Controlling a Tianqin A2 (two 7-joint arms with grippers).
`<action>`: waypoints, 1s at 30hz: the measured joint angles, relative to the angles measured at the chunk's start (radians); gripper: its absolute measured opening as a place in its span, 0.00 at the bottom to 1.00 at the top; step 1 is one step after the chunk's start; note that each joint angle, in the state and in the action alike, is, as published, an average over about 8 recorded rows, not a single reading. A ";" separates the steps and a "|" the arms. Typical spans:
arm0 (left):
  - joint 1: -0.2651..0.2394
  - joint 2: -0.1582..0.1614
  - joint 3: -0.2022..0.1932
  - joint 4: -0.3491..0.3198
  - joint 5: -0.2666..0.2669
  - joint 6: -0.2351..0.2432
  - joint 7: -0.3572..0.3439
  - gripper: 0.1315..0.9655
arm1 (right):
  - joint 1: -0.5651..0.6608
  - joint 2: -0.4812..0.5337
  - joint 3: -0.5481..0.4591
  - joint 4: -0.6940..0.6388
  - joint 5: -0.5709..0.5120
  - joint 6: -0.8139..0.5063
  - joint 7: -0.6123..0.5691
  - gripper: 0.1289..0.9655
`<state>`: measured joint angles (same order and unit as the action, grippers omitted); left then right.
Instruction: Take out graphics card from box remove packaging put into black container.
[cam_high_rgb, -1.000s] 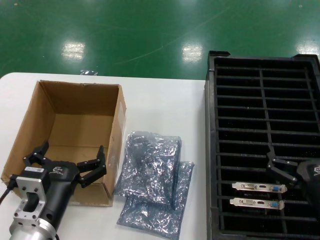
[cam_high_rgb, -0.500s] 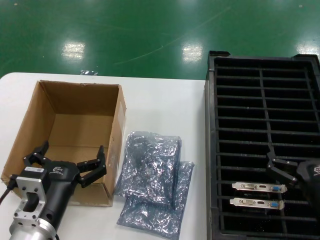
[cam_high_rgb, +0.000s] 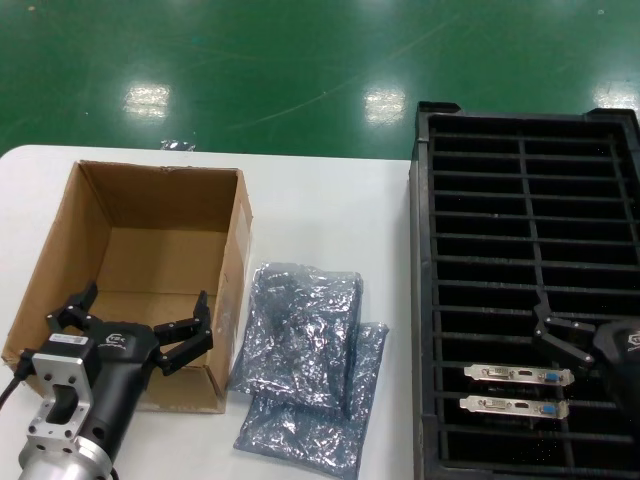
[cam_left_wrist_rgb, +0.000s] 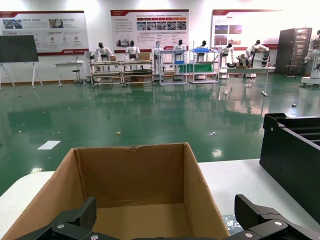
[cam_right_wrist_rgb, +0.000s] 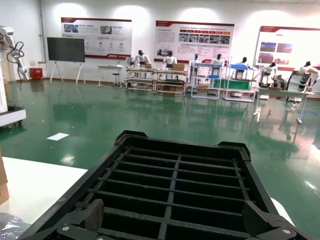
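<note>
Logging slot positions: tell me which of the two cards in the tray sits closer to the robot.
The graphics card in the nearer slot; the other card sits one slot farther back in the black tray.

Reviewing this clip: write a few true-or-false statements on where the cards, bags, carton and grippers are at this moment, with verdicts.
1. Two dark graphics cards with silver end brackets sit in the black slotted plastic tray. True.
2. The brown cardboard carton holds a card. False: its interior shows bare.
3. Two crinkly grey-blue plastic bags lie overlapping on the white table. True.
4. The left gripper is shut on a bag. False: it is open at the carton's near edge.
5. The right gripper is over the carton. False: it is over the tray.
</note>
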<state>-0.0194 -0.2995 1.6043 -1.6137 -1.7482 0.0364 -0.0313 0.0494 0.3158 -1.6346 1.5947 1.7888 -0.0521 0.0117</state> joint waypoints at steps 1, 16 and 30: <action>0.000 0.000 0.000 0.000 0.000 0.000 0.000 1.00 | 0.000 0.000 0.000 0.000 0.000 0.000 0.000 1.00; 0.000 0.000 0.000 0.000 0.000 0.000 0.000 1.00 | 0.000 0.000 0.000 0.000 0.000 0.000 0.000 1.00; 0.000 0.000 0.000 0.000 0.000 0.000 0.000 1.00 | 0.000 0.000 0.000 0.000 0.000 0.000 0.000 1.00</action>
<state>-0.0194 -0.2995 1.6043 -1.6137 -1.7482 0.0364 -0.0313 0.0494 0.3158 -1.6346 1.5947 1.7888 -0.0521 0.0117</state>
